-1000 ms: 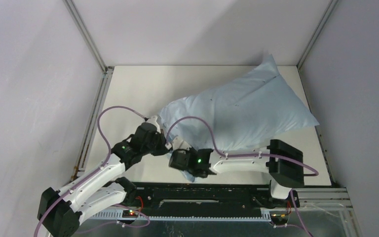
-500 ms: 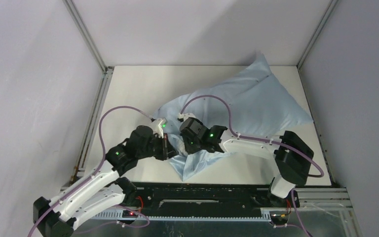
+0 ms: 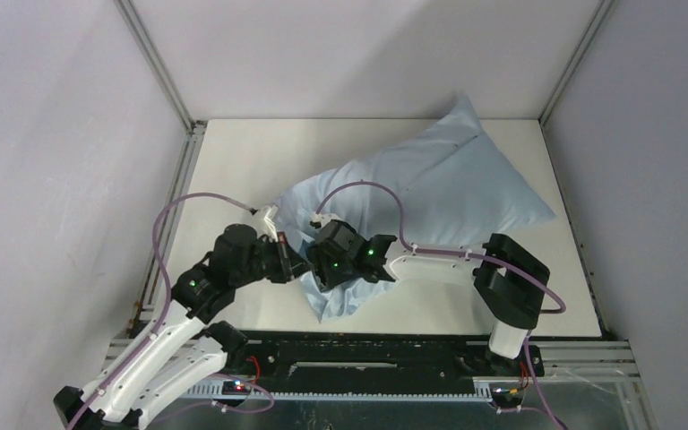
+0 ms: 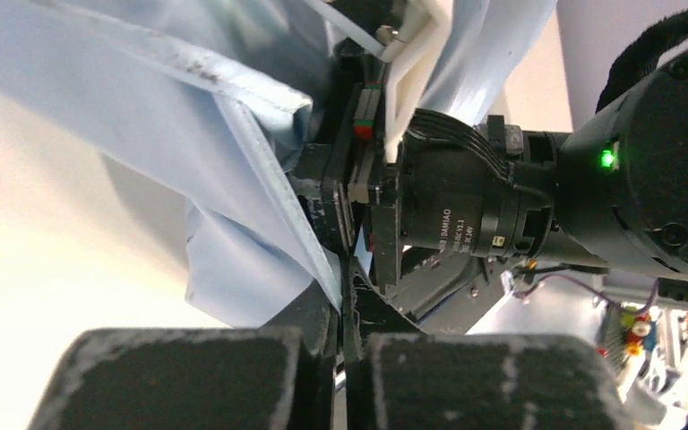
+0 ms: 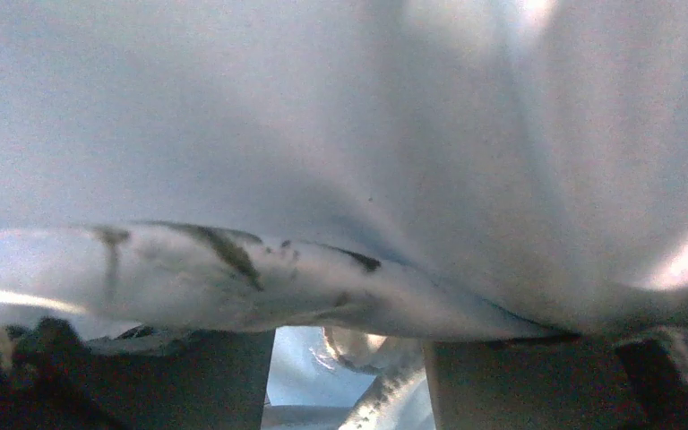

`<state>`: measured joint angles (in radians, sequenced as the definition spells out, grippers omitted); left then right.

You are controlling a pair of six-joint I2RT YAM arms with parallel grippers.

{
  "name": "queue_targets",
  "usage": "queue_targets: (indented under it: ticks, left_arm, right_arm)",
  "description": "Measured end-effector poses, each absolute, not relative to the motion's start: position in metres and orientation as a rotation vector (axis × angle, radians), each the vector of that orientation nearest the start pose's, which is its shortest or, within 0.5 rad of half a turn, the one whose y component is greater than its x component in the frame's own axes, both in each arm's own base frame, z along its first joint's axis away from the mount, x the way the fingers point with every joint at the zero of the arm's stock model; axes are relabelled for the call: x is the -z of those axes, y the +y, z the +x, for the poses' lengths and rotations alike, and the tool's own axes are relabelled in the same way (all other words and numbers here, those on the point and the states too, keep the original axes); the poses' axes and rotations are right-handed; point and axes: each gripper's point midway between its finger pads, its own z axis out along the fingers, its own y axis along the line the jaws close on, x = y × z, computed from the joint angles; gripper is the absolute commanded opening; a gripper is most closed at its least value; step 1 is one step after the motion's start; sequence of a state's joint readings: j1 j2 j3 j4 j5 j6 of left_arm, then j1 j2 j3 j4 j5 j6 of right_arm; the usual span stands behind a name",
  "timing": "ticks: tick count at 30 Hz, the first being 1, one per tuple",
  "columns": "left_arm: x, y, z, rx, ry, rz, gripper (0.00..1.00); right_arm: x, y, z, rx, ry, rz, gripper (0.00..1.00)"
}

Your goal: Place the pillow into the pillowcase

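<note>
Your right gripper has shifted a little at the mouth of the pillowcase. Its fingers have just parted, with blue cloth draped across their tips, not pinched. Your left gripper stays clamped on the hem, at the right one's 9 o'clock. The pillowcase lies plump from mid-table toward 1 o'clock, so I judge the pillow is already inside; no white shows. Only the slack mouth at 6 o'clock looks left to tidy.

Jaws pinched together on left gripper, parted on right gripper.
</note>
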<state>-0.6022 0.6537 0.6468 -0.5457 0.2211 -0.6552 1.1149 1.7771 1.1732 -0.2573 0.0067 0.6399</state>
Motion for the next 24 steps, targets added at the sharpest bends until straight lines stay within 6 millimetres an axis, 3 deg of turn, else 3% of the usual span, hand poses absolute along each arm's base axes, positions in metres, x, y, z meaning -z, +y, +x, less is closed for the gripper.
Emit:
queue_targets:
  ticks: [4,9,13,16,18,22,24]
  left_arm:
    - [-0.18,-0.182,0.174,0.927,2.26,-0.018,0.0]
    - [-0.167,-0.165,0.193,0.812,2.283,-0.149,0.0]
    - [-0.164,-0.164,0.195,0.8,2.291,-0.159,0.0]
    - [-0.164,-0.164,0.196,0.8,2.29,-0.159,0.0]
    - [-0.164,-0.164,0.195,0.799,2.291,-0.159,0.0]
    - [-0.168,-0.163,0.192,0.801,2.289,-0.156,0.0]
    - [-0.178,-0.161,0.19,0.807,2.272,-0.154,0.0]
  right_arm:
    - [-0.083,0.408,0.178,-0.733,2.495,-0.59,0.58]
    - [-0.14,0.399,0.173,-0.756,2.385,-0.591,0.59]
    - [-0.168,0.398,0.168,-0.732,2.311,-0.607,0.46]
    - [-0.162,0.393,0.163,-0.668,2.319,-0.631,0.37]
    - [-0.152,0.387,0.166,-0.602,2.337,-0.629,0.37]
    - [-0.113,0.378,0.182,-0.447,2.4,-0.615,0.38]
    - [-0.089,0.376,0.186,-0.383,2.44,-0.625,0.4]
